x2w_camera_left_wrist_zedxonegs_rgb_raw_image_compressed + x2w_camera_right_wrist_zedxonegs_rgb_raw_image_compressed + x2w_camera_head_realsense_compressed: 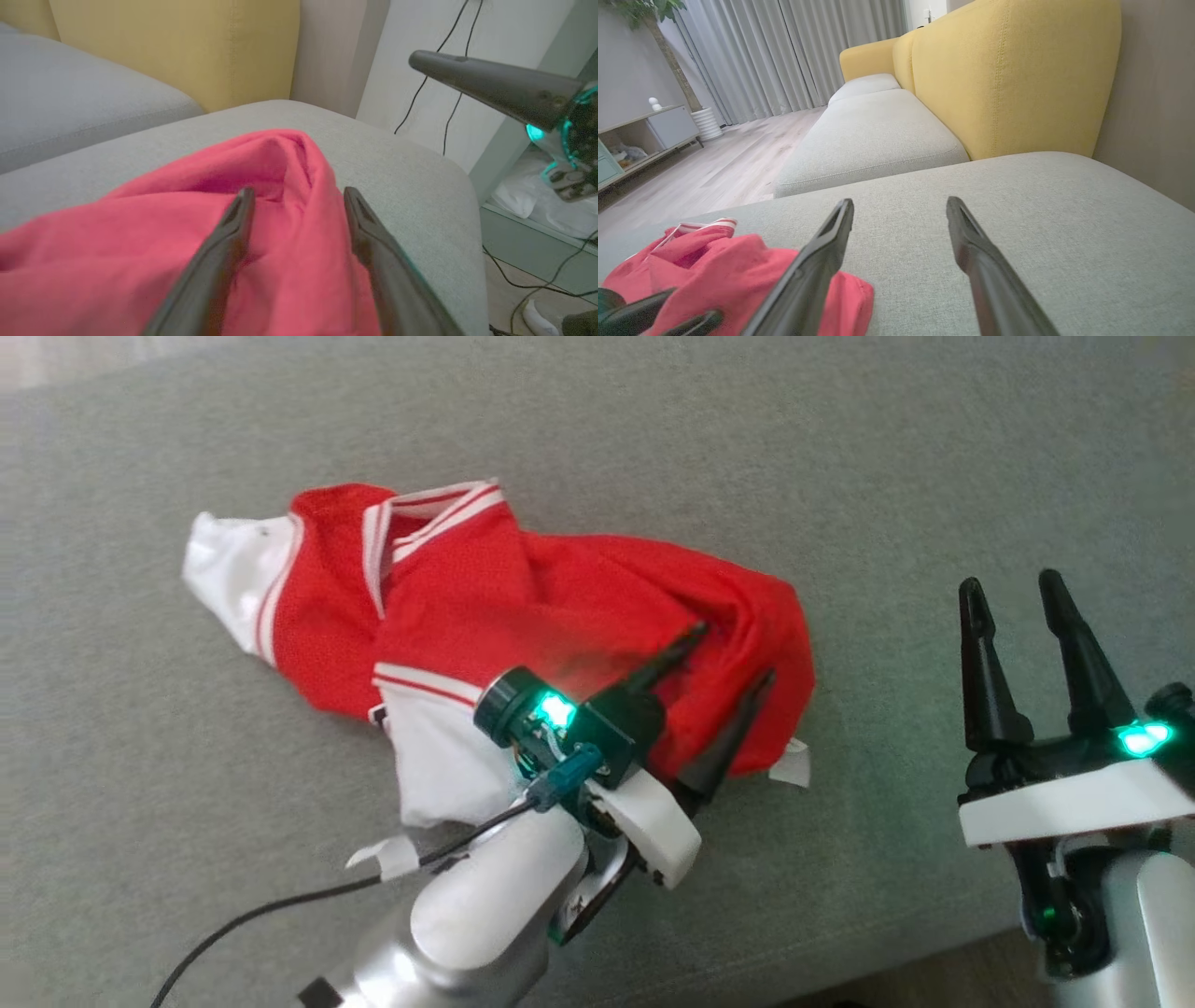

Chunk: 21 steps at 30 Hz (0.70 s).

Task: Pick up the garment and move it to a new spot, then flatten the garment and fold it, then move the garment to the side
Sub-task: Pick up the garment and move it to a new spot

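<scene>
**A:** Where is the left claw (733, 658)?

**B:** Just right of centre in the head view. Its two fingers are spread apart with nothing pinched, and the tips point to the upper right. They lie over the right-hand end of the garment (523, 588).

**A:** Is it touching the cloth?

**B:** I cannot tell. In the left wrist view the red fabric humps up between and beneath the fingers.

**A:** And the right claw (1011, 583)?

**B:** It is at the right edge of the head view, jaws wide and empty. It is over the bare grey sofa cushion (653, 429), apart from the garment.

**A:** How does the garment lie?

**B:** It is a crumpled heap, red with white sleeves and striped trim, running from the upper left to the centre of the head view. The collar is at its top. One white sleeve is at the far left and the other is just beside the left wrist.

**A:** What lies further out?

**B:** A black cable (252, 915) trails to the lower left. In the right wrist view a yellow backrest (1008, 79) fills the upper right, with grey curtains (784, 46) at the top left.
</scene>
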Available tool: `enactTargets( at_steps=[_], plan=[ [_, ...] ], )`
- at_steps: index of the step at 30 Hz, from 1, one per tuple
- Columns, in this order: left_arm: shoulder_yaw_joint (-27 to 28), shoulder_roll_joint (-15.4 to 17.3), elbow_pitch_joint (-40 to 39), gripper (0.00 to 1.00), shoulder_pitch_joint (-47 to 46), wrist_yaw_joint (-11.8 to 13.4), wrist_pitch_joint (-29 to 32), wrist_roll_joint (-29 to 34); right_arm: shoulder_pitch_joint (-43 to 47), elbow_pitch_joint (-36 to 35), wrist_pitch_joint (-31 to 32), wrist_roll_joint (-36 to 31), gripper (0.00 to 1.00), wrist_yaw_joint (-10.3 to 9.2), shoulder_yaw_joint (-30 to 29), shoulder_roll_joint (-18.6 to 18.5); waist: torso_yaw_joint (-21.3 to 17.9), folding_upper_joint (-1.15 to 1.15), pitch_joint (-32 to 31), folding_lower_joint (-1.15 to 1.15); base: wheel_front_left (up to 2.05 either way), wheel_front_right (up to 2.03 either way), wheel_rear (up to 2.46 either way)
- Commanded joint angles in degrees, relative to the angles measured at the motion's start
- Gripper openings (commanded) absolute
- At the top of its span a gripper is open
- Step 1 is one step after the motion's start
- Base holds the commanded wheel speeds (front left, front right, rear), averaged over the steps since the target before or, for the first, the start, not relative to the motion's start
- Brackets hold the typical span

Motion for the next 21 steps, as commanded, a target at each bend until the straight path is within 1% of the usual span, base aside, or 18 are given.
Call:
enactTargets(
  at_steps=[1,4,6,8,14,17,21],
  plan=[
    [1.78,-0.13,-1.80,1.00,-2.73,0.71,-1.01,0.12,-0.87,-1.73,-0.22,0.02,1.00,-0.04,1.07,-0.52,1.35,0.00,-1.15,0.00,0.00,0.00,0.00],
    [3.79,0.57,-2.97,1.00,-2.95,3.32,-3.64,0.66,-0.39,-1.81,0.28,-0.24,1.00,-0.04,0.84,-0.76,3.28,0.00,-2.41,0.00,0.00,0.00,0.00],
    [5.89,2.18,-4.28,1.00,-2.77,5.32,-5.54,0.93,0.02,-2.01,0.79,-0.42,1.00,-0.04,0.51,-0.83,4.74,0.00,-3.20,0.00,0.00,0.00,0.00],
    [8.42,4.17,-5.71,1.00,-2.09,6.83,-6.96,0.36,0.44,-2.33,1.43,-0.62,1.00,-0.04,0.30,-0.97,6.25,0.00,-3.86,0.00,0.00,0.00,0.00],
    [17.31,11.79,-8.00,1.00,2.00,10.90,-8.97,-2.95,1.32,-3.37,3.33,-1.15,1.00,-0.04,0.32,-1.19,9.53,0.00,-5.21,0.00,0.00,0.00,0.00],
    [21.40,15.36,-8.17,1.00,5.26,11.86,-9.57,-5.31,1.97,-3.78,4.24,-1.59,1.00,-0.04,0.02,-1.18,10.74,0.00,-6.02,0.00,0.00,0.00,0.00],
    [25.71,19.28,-9.22,1.00,10.10,12.38,-10.21,-7.88,3.21,-4.08,5.47,-1.92,1.00,-0.04,-0.45,-1.35,12.09,0.00,-7.37,0.00,0.00,0.00,0.00]
  ],
)
